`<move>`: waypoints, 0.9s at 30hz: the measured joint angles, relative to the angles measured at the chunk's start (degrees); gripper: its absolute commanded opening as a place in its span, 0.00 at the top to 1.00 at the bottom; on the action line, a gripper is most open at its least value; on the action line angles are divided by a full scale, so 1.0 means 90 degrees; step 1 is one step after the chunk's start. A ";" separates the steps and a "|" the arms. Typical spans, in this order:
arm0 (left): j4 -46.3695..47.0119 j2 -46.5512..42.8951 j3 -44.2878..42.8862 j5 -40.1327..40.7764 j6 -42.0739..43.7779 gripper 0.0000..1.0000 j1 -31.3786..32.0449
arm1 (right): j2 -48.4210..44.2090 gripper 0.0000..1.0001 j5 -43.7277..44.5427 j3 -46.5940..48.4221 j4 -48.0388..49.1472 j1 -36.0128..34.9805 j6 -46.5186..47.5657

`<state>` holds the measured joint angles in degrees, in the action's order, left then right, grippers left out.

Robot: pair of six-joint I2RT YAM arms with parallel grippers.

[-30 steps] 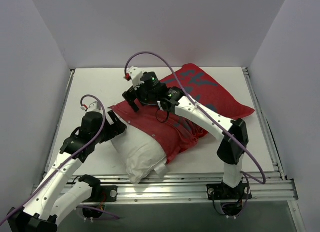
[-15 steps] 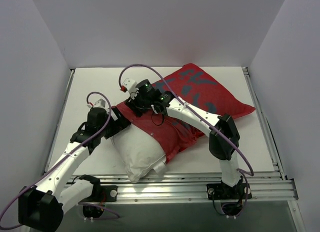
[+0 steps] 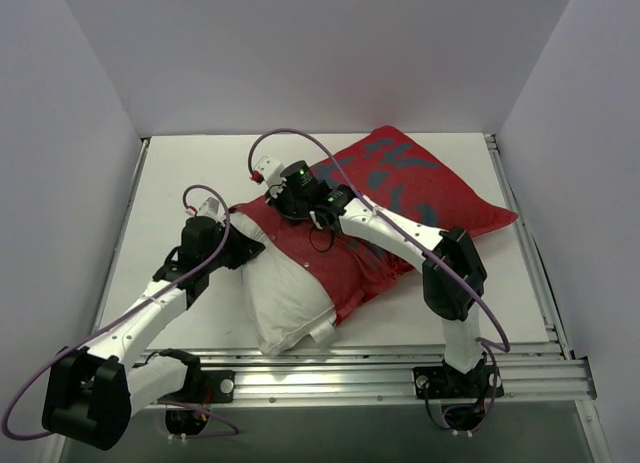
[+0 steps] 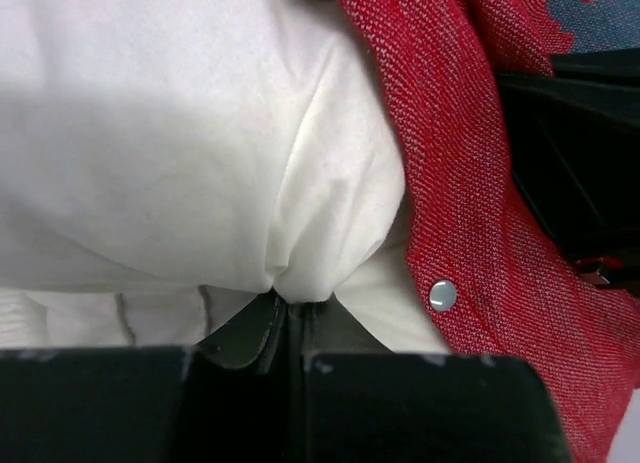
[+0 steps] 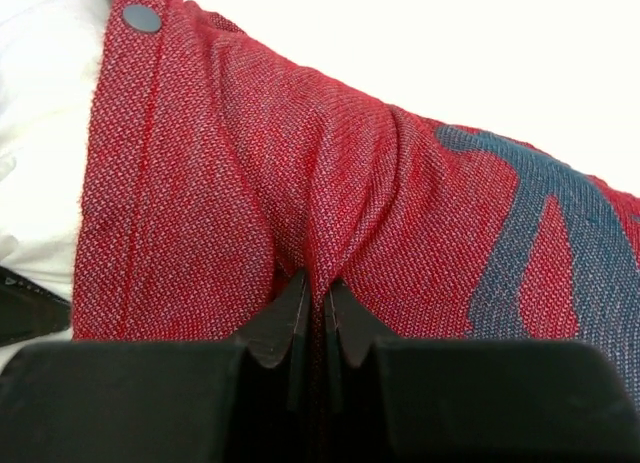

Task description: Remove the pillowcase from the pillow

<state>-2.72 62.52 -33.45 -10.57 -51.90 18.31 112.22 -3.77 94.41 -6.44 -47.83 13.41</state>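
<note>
Left gripper [image 4: 290, 308]: is clenching, its two dark fingers pressing almost together on a small pleat of the white pillow [image 4: 180, 133]. The cloth is puckering into creases that are running down into the pinch.
Left grip, place: is biting the bare part of the pillow just beside the hem of the pillowcase [image 4: 470, 183]. In the left wrist view the red edge and one round snap [image 4: 441, 294] are lying to the right of the fingers, not between them.
Right gripper [image 5: 315, 288]: is clenching too, its fingertips squeezing a raised ridge of the red weave, with only a thin fold sitting between them.
Right grip, place: is holding the pillowcase a little inside its open edge. In the right wrist view a second snap [image 5: 141, 18] is showing on the hem at the upper left, and a grey-blue brush mark is running past on the right of the pinch.
Pillow: is lying slantwise on the table [image 3: 190, 173], its plump white near end bulging out of the cover toward the arm bases.
Pillowcase: is covering the far part of the pillow and reaching toward the far right corner, its open mouth bunching across the pillow's middle.
Both grips: are sitting near each other at the left end of that mouth, the left one on the white side and the right one on the red side.
</note>
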 measured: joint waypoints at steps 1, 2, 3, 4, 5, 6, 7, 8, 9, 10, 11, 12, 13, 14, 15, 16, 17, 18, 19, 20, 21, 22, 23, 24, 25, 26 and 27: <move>-0.0015 -0.0039 -0.0002 0.0002 0.0007 0.98 0.0002 | -0.0032 1.00 0.0034 -0.0032 0.0019 0.0046 -0.0063; -0.0063 -0.0129 -0.0005 0.0024 0.0022 0.98 0.0002 | -0.0073 1.00 0.0085 -0.0075 0.0051 0.0075 -0.0185; -0.0131 -0.0236 -0.0015 0.0058 0.0056 0.98 0.0005 | -0.0131 1.00 0.0114 -0.0129 0.0083 0.0126 -0.0316; -0.0233 -0.0362 -0.0039 0.0109 0.0090 0.98 0.0019 | -0.0194 1.00 0.0163 -0.0187 0.0117 0.0197 -0.0449; -0.0381 -0.0517 -0.0075 0.0175 0.0124 0.98 0.0039 | -0.0272 1.00 0.0240 -0.0243 0.0138 0.0311 -0.0593; -0.0544 -0.0682 -0.0121 0.0238 0.0160 0.98 0.0058 | -0.0357 1.00 0.0323 -0.0294 0.0170 0.0457 -0.0758; -0.0724 -0.0872 -0.0175 0.0304 0.0180 0.98 0.0083 | -0.0454 1.00 0.0391 -0.0328 0.0194 0.0651 -0.0920; -0.0920 -0.1071 -0.0238 0.0355 0.0197 0.98 0.0100 | -0.0551 1.00 0.0427 -0.0338 0.0214 0.0884 -0.1105; -0.1100 -0.1260 -0.0306 0.0410 0.0219 0.98 0.0119 | -0.0651 1.00 0.0442 -0.0340 0.0221 0.1168 -0.1321; -0.1285 -0.1438 -0.0381 0.0476 0.0228 0.98 0.0136 | -0.0758 1.00 0.0430 -0.0340 0.0199 0.1511 -0.1530; -0.1435 -0.1608 -0.0457 0.0532 0.0240 0.98 0.0143 | -0.0857 1.00 0.0386 -0.0340 0.0146 0.1870 -0.1739; -0.1554 -0.1773 -0.0525 0.0605 0.0248 0.98 0.0148 | -0.0952 1.00 0.0325 -0.0340 0.0046 0.2249 -0.1962; -0.1688 -0.1933 -0.0605 0.0670 0.0267 0.98 0.0153 | -0.1052 1.00 0.0223 -0.0340 -0.0146 0.2659 -0.2225; -0.1814 -0.2091 -0.0697 0.0709 0.0287 0.98 0.0163 | -0.1129 1.00 0.0090 -0.0340 -0.0345 0.2956 -0.2426; -0.1953 -0.2244 -0.0792 0.0746 0.0304 0.98 0.0172 | -0.1202 1.00 -0.0063 -0.0340 -0.0551 0.3196 -0.2630; -0.2154 -0.2395 -0.0908 0.0784 0.0321 0.98 0.0189 | -0.1270 1.00 -0.0180 -0.0338 -0.0755 0.3383 -0.2824; -0.2382 -0.2535 -0.1027 0.0821 0.0338 0.98 0.0206 | -0.1331 1.00 -0.0342 -0.0338 -0.0947 0.3548 -0.3007; -0.2616 -0.2674 -0.1144 0.0862 0.0357 0.98 0.0214 | -0.1387 1.00 -0.0481 -0.0338 -0.1129 0.3691 -0.3172; -0.2907 -0.2810 -0.1297 0.0928 0.0386 0.98 0.0221 | -0.1430 1.00 -0.0627 -0.0338 -0.1294 0.3810 -0.3313; -0.3147 -0.2880 -0.1433 0.0984 0.0432 0.98 0.0223 | -0.1472 1.00 -0.0770 -0.0338 -0.1440 0.3905 -0.3424; -0.3342 -0.2922 -0.1569 0.1015 0.0495 0.98 0.0223 | -0.1496 1.00 -0.0891 -0.0338 -0.1576 0.3963 -0.3514; -0.3492 -0.2936 -0.1683 0.1035 0.0546 0.98 0.0223 | -0.1511 1.00 -0.1064 -0.0338 -0.1671 0.3997 -0.3563; -0.3616 -0.2931 -0.1783 0.1049 0.0614 0.98 0.0223 | -0.1515 1.00 -0.1219 -0.0338 -0.1727 0.4019 -0.3589; -0.3689 -0.2917 -0.1841 0.1054 0.0685 0.98 0.0223 | -0.1515 1.00 -0.1343 -0.0338 -0.1744 0.4022 -0.3589; -0.3713 -0.2880 -0.1853 0.1044 0.0748 0.98 0.0223 | -0.1515 1.00 -0.1423 -0.0340 -0.1736 0.4014 -0.3580; -0.3718 -0.2837 -0.1853 0.1032 0.0809 0.98 0.0221 | -0.1518 1.00 -0.1455 -0.0350 -0.1695 0.3988 -0.3560; -0.3704 -0.2761 -0.1853 0.1025 0.0862 0.98 0.0216 | -0.1520 0.98 -0.1460 -0.0367 -0.1642 0.3954 -0.3538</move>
<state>-36.05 37.67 -50.13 -1.34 -44.14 20.25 98.54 -16.91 91.11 -21.21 -12.25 -18.44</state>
